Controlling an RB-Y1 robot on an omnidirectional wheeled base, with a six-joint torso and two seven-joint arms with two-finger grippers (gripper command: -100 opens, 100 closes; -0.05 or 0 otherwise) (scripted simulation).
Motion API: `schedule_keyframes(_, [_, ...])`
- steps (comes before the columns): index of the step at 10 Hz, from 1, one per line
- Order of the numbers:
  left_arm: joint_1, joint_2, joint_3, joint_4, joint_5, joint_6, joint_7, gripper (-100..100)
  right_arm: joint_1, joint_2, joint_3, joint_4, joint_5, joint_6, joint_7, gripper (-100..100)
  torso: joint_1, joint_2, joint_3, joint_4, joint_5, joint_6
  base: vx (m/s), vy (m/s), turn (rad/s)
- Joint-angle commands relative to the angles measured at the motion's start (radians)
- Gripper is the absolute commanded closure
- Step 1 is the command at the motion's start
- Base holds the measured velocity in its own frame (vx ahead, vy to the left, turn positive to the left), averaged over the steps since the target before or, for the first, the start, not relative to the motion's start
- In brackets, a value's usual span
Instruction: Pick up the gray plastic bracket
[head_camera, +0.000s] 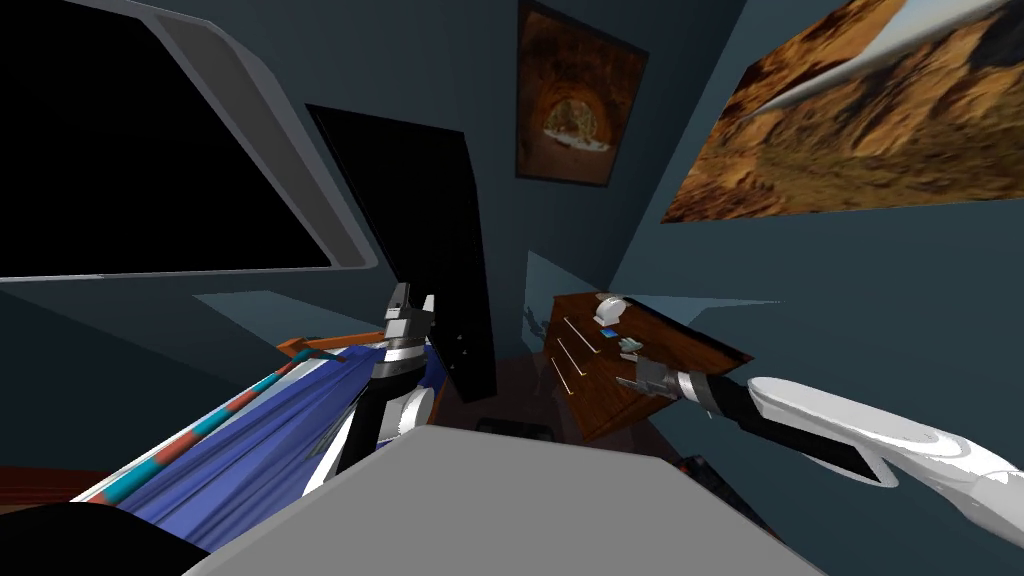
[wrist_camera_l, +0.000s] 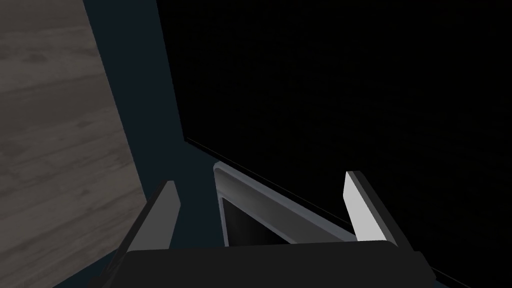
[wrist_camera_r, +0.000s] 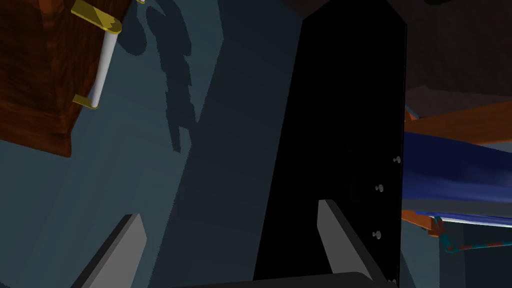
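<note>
A wooden dresser (head_camera: 690, 350) stands against the wall ahead on my right. On its top lie a small pale grey piece (head_camera: 630, 347), likely the bracket, a tiny blue item (head_camera: 608, 333) and a white rounded object (head_camera: 610, 308). My right gripper (head_camera: 632, 381) hovers just in front of and slightly below the pale piece, apart from it. In the right wrist view the right gripper (wrist_camera_r: 228, 210) is open and empty, facing the wall and a black cabinet, with the dresser corner (wrist_camera_r: 35, 100) off to one side. My left gripper (head_camera: 413, 295) is raised over the bed; the left gripper (wrist_camera_l: 261, 180) is open and empty.
A tall black cabinet (head_camera: 430, 270) stands between the bed and the dresser. The bed with a blue cover (head_camera: 250, 440) lies on my left. The dresser drawers carry pale bar handles (wrist_camera_r: 102, 65). A grey-framed window (head_camera: 300, 170) opens on a black area.
</note>
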Motion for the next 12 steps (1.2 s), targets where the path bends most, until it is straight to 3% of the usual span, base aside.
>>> schedule_keyframes(1, [0.0, 0.0, 0.0, 0.0, 0.0, 0.0, 0.0, 0, 0.009, -0.05, 0.013, 0.03, 0.042, 0.009, 0.04, -100, 0.0, 0.0, 0.0, 0.0, 0.0, 0.0, 0.135, 0.011, 0.131])
schedule_keyframes(2, [0.0, 0.0, 0.0, 0.0, 0.0, 0.0, 0.0, 0, 0.009, -0.061, 0.013, 0.03, 0.042, 0.009, 0.04, -100, 0.0, -0.002, -0.001, 0.0, 0.0, 0.0, 0.094, 0.002, 0.059])
schedule_keyframes(5, [0.0, 0.0, 0.0, 0.0, 0.0, 0.0, 0.0, 0, 0.028, -0.152, 0.039, 0.1, 0.118, 0.011, 0.12, -100, 0.0, -0.002, -0.001, 0.0, 0.0, 0.0, 0.112, -0.003, 0.107])
schedule_keyframes(12, [0.0, 0.0, 0.0, 0.0, 0.0, 0.0, 0.0, 0, 0.062, -0.273, 0.082, 0.185, 0.214, 0.012, 0.216, -100, 0.0, 0.001, 0.001, 0.0, 0.0, 0.0, 0.081, -0.006, 0.065])
